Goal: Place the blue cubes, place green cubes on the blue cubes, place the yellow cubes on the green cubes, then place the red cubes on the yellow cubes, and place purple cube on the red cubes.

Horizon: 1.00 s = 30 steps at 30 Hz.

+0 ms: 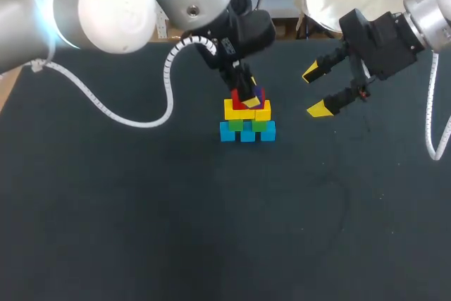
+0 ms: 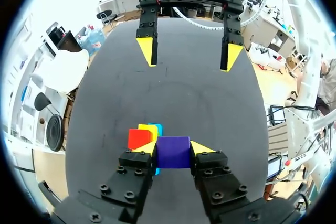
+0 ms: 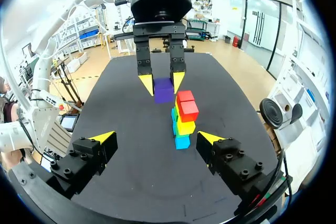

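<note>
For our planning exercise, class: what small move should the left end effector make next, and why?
Probably shift the purple cube sideways over the two red cubes before lowering: the left end effector grips it, but the right wrist view shows it beside them.

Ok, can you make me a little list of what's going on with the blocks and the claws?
tower: blue cubes at the bottom, then green cubes, yellow cubes, red cubes on top
left claw: shut on the purple cube, right by the red cubes
right claw: open, holding nothing, off to the tower's side
table: dark
</note>
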### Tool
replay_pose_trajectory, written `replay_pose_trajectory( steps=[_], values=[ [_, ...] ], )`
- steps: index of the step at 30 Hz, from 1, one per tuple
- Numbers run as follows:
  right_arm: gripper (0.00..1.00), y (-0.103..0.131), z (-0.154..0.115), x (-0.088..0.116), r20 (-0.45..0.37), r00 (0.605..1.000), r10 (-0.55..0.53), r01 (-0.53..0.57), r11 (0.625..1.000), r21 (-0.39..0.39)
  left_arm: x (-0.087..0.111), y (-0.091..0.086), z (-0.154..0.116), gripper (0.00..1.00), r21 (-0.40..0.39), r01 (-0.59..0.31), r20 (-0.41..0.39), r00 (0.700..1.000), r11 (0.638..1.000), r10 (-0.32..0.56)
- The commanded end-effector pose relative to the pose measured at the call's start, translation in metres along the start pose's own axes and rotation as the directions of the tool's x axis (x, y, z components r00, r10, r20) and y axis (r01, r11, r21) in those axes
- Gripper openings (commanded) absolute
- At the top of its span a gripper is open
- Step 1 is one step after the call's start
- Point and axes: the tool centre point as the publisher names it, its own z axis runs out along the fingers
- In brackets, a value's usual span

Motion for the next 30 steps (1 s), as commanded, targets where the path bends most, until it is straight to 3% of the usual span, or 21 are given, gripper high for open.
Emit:
replay_pose_trajectory(
  steps=[1, 30],
  values=[
    [1.0, 0.0, 0.0, 0.0, 0.002, 1.0, -0.001, 0.001, 1.0, 0.0, -0.001, 0.004, 0.002, 0.0, 0.009, 0.0, -0.004, 1.0, 1.0, 0.0],
    [1.0, 0.0, 0.0, 0.0, 0.002, 1.0, -0.001, 0.001, 1.0, 0.0, 0.001, 0.017, 0.004, 0.0, 0.007, 0.019, -0.022, 1.0, 1.0, -0.019]
  ],
)
